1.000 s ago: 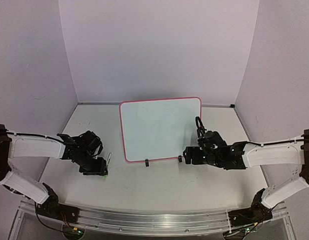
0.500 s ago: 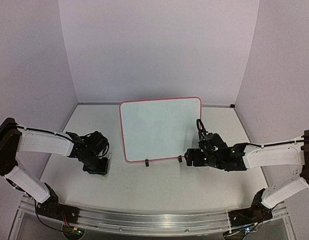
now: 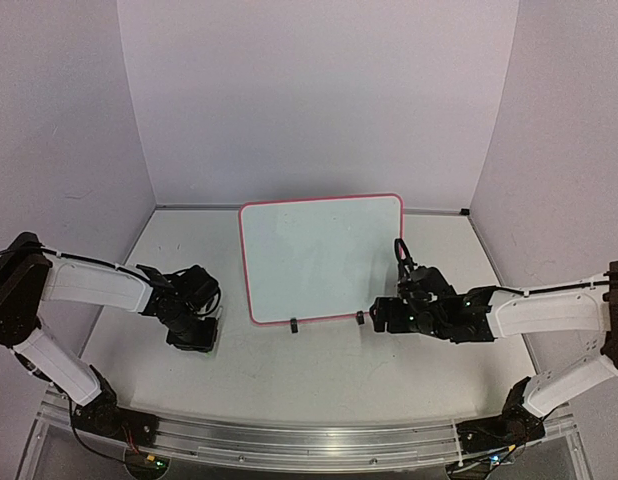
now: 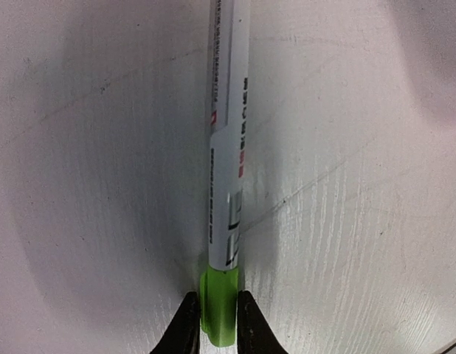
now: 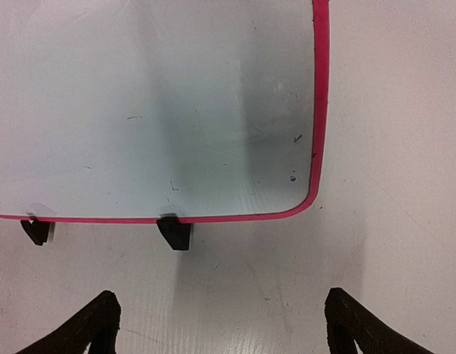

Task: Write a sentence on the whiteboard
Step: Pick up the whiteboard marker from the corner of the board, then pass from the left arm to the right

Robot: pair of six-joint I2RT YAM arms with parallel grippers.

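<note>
Judging from the top view, the writing is not begun: the whiteboard (image 3: 321, 258) on the bench (image 3: 289, 370) bears no words, so the whole sentence is left to do. The left arm reaches low, its left fingers (image 3: 196, 337) down at the bench, the board well apart to their right; the right fingers (image 3: 377, 313) are just beside the board's near right corner. In the left wrist view, the fingers pinch the green end of a marker (image 4: 228, 147), its white barrel lying ahead of them. In the right wrist view, the fingers stand spread wide, holding nothing, the board's black clip feet (image 5: 174, 232) just ahead.
</note>
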